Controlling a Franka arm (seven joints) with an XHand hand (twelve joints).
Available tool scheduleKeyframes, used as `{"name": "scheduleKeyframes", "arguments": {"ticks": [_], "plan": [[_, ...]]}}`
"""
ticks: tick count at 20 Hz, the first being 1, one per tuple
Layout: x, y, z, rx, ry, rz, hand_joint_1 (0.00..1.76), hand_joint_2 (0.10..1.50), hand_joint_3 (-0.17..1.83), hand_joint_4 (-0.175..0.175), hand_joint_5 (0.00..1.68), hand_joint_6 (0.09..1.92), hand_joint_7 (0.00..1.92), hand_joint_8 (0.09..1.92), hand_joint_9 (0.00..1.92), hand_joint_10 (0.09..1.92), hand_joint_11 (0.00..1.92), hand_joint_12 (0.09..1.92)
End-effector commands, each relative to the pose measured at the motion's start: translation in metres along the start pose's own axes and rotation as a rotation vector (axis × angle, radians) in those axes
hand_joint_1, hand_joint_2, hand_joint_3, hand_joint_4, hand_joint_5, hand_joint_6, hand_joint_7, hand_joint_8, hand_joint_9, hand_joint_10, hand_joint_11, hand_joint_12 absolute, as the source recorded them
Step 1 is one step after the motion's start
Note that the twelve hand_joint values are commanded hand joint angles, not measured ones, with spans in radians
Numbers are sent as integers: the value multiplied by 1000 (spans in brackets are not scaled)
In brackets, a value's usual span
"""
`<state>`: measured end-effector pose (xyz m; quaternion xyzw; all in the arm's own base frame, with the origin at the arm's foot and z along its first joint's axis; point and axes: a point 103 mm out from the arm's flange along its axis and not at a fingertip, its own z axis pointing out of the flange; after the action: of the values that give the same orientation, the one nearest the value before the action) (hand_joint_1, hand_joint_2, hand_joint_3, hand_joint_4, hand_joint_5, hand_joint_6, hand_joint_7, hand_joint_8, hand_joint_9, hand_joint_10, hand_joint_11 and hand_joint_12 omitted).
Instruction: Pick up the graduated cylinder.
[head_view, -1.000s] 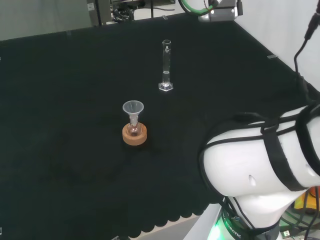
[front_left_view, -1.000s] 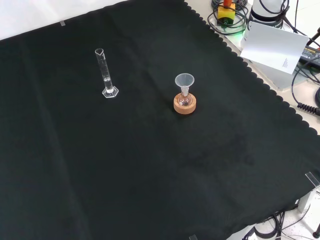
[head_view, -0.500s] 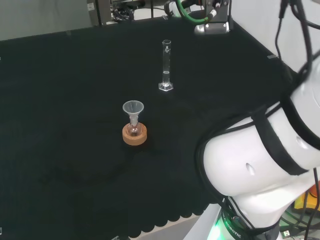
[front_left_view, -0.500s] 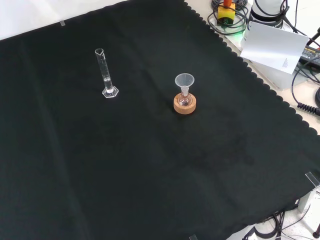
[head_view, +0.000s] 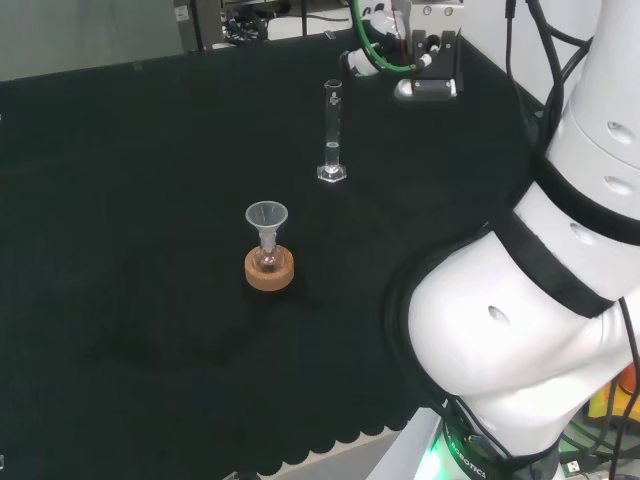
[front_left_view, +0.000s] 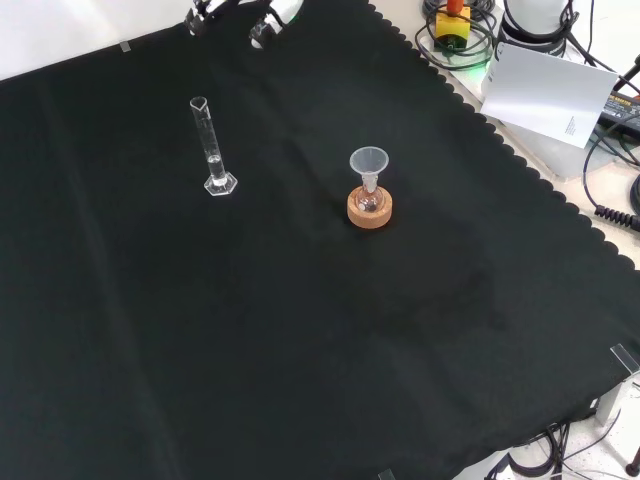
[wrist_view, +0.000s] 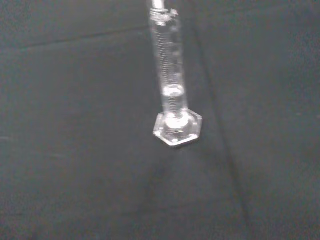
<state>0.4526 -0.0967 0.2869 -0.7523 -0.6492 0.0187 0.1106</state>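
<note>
Because the graduated cylinder (front_left_view: 212, 145) is tall and narrow on a small hexagonal foot, the main hazard is a topple: a finger arriving off-line or striking high on the tube would likely tip it onto the cloth, and clear glass on black cloth makes its edges hard to judge.

Front view, left to right: the cylinder stands upright and untouched toward the far left part of the black cloth (front_left_view: 300, 350), inside the far edge. The hand (front_left_view: 262, 28) enters at the cloth's far edge, above and just right of the cylinder and well apart from it; two fingertips (front_left_view: 196, 18) show, spread with nothing between them, so the hand is released and empty. Right of the cylinder, well apart, a clear funnel (front_left_view: 368, 163) sits in a small flask on a cork ring stand (front_left_view: 369, 209); a wide sweep could catch it.

In the wrist view the cylinder (wrist_view: 170, 85) shows a little clear liquid low in the tube, so a tilted lift risks a spill.

Surface: cloth lies mostly flat, with faint creases, scalloped along its right edge. Beyond that edge sit cables and a white sheet (front_left_view: 547, 92)
</note>
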Motion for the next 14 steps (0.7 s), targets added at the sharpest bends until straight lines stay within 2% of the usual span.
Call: {"name": "scheduleKeyframes", "arguments": {"ticks": [1,6,14], "plan": [[9,86,37,-95,222,-157,484,1230,-99,-40,246,87,53,554,245,647,65,1387],[5,99,58,-75,267,-177,525,1209,-122,-39,251,87,72,566,268,654,88,1388],[-4,112,78,-47,308,-173,553,1203,-147,-39,254,87,84,576,283,653,103,1382]]}}
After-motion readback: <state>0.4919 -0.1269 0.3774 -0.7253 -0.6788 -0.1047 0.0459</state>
